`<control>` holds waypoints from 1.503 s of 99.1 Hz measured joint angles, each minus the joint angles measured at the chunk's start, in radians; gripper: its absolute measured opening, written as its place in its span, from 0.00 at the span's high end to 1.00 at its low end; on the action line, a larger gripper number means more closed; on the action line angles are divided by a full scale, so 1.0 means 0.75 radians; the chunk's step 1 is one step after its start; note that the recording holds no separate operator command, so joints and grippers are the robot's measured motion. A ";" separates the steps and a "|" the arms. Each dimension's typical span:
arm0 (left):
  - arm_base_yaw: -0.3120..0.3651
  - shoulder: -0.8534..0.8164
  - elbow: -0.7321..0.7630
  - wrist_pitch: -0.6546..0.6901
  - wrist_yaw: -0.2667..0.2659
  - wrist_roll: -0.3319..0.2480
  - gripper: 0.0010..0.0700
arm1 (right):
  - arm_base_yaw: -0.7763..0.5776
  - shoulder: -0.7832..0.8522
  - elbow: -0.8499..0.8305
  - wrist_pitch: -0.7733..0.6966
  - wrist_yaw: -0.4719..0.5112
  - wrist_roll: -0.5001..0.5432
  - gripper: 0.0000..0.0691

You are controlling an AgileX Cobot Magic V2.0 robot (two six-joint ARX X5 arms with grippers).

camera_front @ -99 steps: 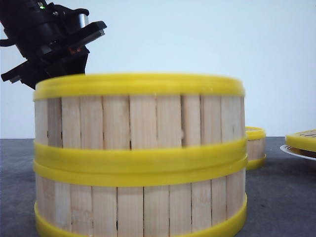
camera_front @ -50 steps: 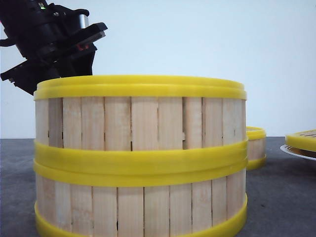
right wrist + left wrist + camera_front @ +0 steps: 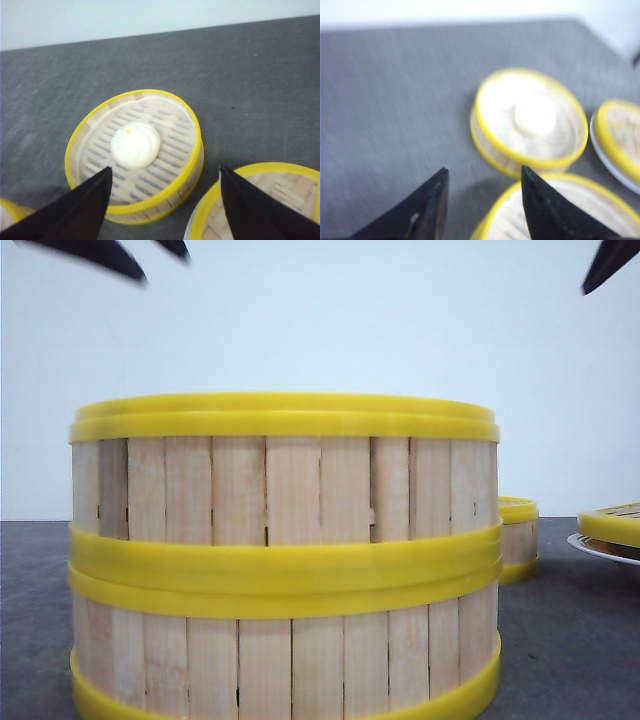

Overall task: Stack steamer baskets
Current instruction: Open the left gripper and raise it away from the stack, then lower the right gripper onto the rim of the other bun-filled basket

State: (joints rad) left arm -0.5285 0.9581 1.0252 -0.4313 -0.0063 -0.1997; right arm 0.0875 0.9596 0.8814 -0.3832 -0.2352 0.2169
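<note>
Front view — two steamer baskets (image 3: 285,560) stacked, yellow-rimmed.

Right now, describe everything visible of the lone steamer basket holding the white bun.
The round, shallow steamer basket with pale wooden slat walls and glossy yellow rims stands upright on the grey table, uncovered. Its slatted floor carries one white pleated bun with a yellow dot near the centre. It stands apart from its neighbours, and nothing grips it.

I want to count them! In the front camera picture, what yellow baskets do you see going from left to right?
Big stack of two steamer baskets → small far basket → basket on the white plate at the right edge.
</note>
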 joint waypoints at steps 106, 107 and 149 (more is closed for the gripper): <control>-0.001 -0.828 -0.260 -0.535 -0.114 -0.070 0.62 | 0.061 1.114 0.390 0.188 0.145 0.072 0.59; -0.001 -0.828 -0.260 -0.537 -0.110 -0.070 0.62 | 0.061 1.116 0.390 0.190 0.148 0.072 0.61; -0.001 -0.828 -0.260 -0.538 -0.099 -0.071 0.62 | 0.062 1.144 0.394 0.198 0.188 0.112 0.92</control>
State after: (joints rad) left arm -0.5289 0.3374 0.8299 -0.8345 -0.0807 -0.2527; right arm 0.1341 1.8175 1.1767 -0.2348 -0.0944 0.3008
